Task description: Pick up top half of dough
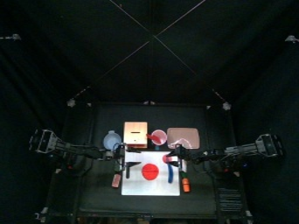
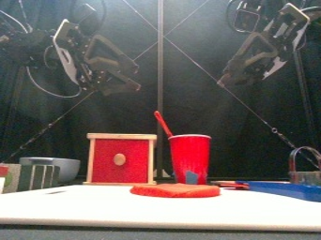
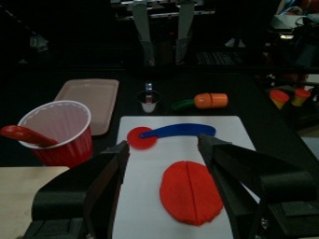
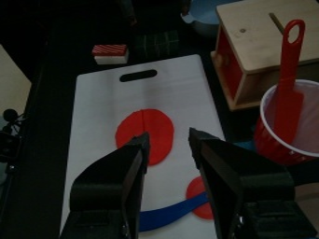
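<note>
Dough patty [image 3: 191, 192] lies flat on white board [image 4: 100, 112] near table's front edge, mid-way along; can make out the cut, so top half is separable by eye. Both my arms hang above it, nothing held. Left gripper [image 3: 169, 173] jaws spread either side of dough, right gripper [image 4: 173, 154] jaws spread too. Approach step, I reckon. Next: drop one gripper, pinch far half's rim w/o dragging the other half. Red cup [image 2: 190, 157] stands behind.

Robot lab pen (black curtains [image 1: 70, 61] all round).
</note>
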